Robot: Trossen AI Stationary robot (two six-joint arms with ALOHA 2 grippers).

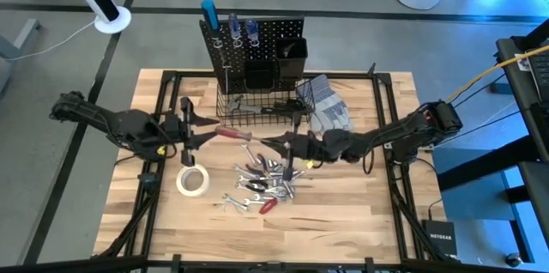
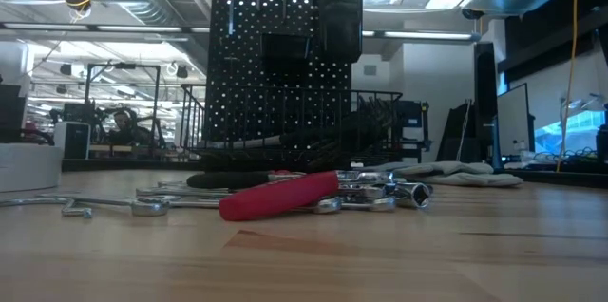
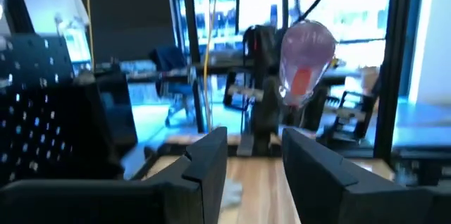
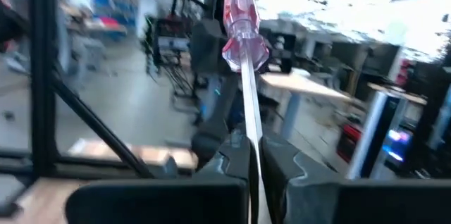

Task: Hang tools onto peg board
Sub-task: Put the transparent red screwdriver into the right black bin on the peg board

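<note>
Right gripper (image 4: 255, 155) — clamped on thin steel shaft, translucent red-handled screwdriver (image 4: 242, 30)

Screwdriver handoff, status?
Right gripper shut on red-handled screwdriver shaft. Left gripper open near its handle. Peg board behind; remaining tools piled below.

The only readable text is the word "NETGEAR", printed in white on a small black box (image 1: 443, 237) lying on the table's right side. Nothing else is legible.
</note>
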